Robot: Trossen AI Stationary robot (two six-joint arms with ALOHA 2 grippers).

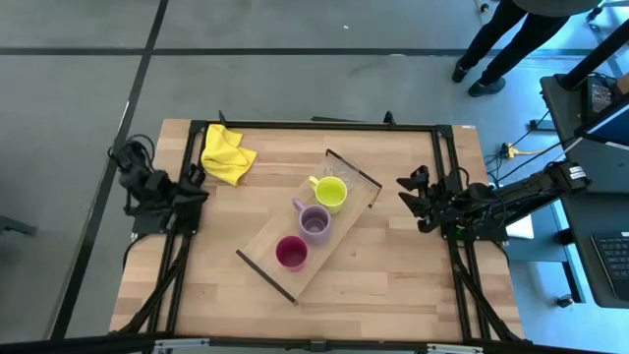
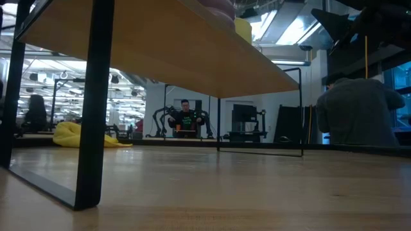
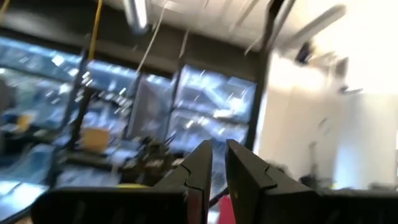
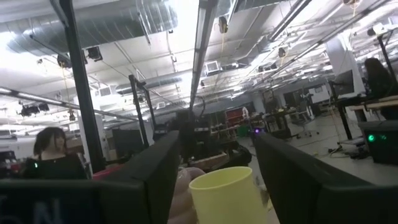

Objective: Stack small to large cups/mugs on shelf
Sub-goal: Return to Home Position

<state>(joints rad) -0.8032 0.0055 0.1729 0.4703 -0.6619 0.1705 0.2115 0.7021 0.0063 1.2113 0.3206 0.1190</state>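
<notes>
The shelf (image 1: 263,246), a long light-wood board on dark end rails, lies slantwise on the middle of the table. Four cups stand on it in a row. A clear glass is farthest, the lime-yellow mug and the lilac mug (image 1: 314,223) are in the middle and the dark red tumbler (image 1: 292,253) is nearest. My left gripper (image 1: 200,182) is at the table's left edge, shut and empty, as the left wrist view (image 3: 219,155) shows. My right gripper (image 1: 403,193) is at the right edge, open and empty. Its fingers (image 4: 155,168) point toward the yellow mug (image 4: 227,196).
A crumpled yellow cloth (image 1: 226,152) lies at the table's far left, beside my left gripper. Dark frame rails run along the table's edges (image 1: 314,125). A person (image 1: 496,44) stands beyond the far right corner. In the low view, the shelf board (image 2: 160,45) is raised on its dark rail (image 2: 96,109).
</notes>
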